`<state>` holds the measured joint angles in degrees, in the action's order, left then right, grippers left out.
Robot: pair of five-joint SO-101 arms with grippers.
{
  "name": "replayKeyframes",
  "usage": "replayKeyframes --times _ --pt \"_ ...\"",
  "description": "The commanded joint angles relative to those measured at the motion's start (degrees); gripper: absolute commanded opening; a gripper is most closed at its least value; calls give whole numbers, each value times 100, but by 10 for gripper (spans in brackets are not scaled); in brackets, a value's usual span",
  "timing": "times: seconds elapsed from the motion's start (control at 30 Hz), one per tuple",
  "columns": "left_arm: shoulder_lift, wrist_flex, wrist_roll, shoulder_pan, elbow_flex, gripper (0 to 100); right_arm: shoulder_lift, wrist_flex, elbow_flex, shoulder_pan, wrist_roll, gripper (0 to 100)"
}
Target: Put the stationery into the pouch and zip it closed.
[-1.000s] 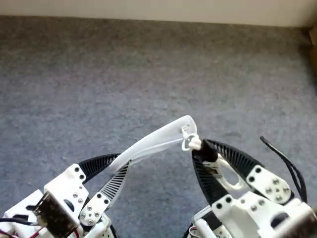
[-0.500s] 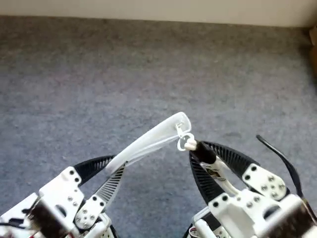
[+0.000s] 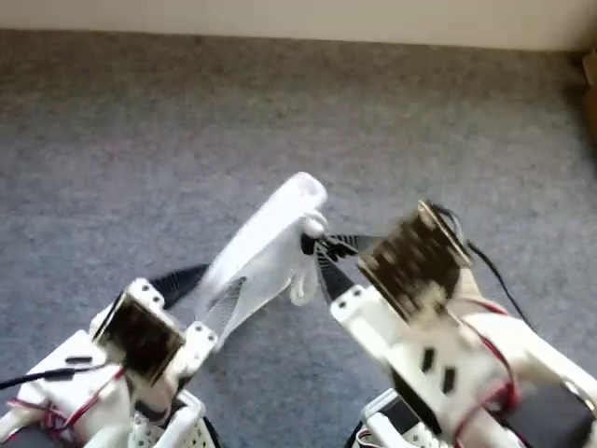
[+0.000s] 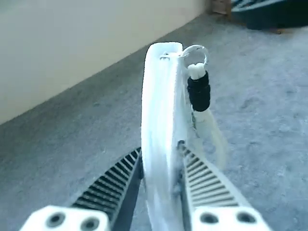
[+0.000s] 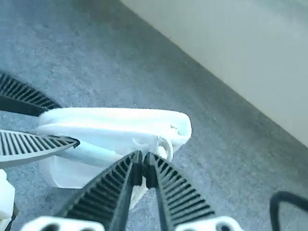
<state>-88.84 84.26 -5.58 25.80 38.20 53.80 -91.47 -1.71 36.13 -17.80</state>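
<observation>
A white translucent pouch (image 3: 266,250) is held up off the grey carpet, tilted, with its zipper end highest. My left gripper (image 3: 219,303) is opening at its lower part, one ribbed finger on each side (image 4: 161,168). My right gripper (image 3: 312,245) is shut at the pouch's upper end, its fingertips pinched together (image 5: 143,162), empty, near the zipper pull (image 4: 195,71). The pouch (image 5: 110,126) lies lengthwise in the right wrist view, with the left gripper's fingers (image 5: 33,144) at its far end. No loose stationery can be made out.
Grey carpet (image 3: 140,131) lies all round the arms. A pale wall (image 3: 280,14) runs along the far edge. Cables hang by the right arm (image 3: 485,266).
The right arm has swung down and leftward, its wrist now over the pouch. The pouch's top end has moved left and away. The left arm has shifted slightly.
</observation>
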Motion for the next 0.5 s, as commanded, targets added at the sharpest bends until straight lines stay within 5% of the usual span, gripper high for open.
replayKeyframes --times 0.0,0.2,0.47 --pt "479 -747 149 -954 470 200 -382 4 -198 48 70 10" --pt "945 -2057 229 -1587 1270 204 -426 31 -75 4 70 44" --pt "1086 -2620 325 -2035 1314 204 -426 1165 1130 -848 79 58"
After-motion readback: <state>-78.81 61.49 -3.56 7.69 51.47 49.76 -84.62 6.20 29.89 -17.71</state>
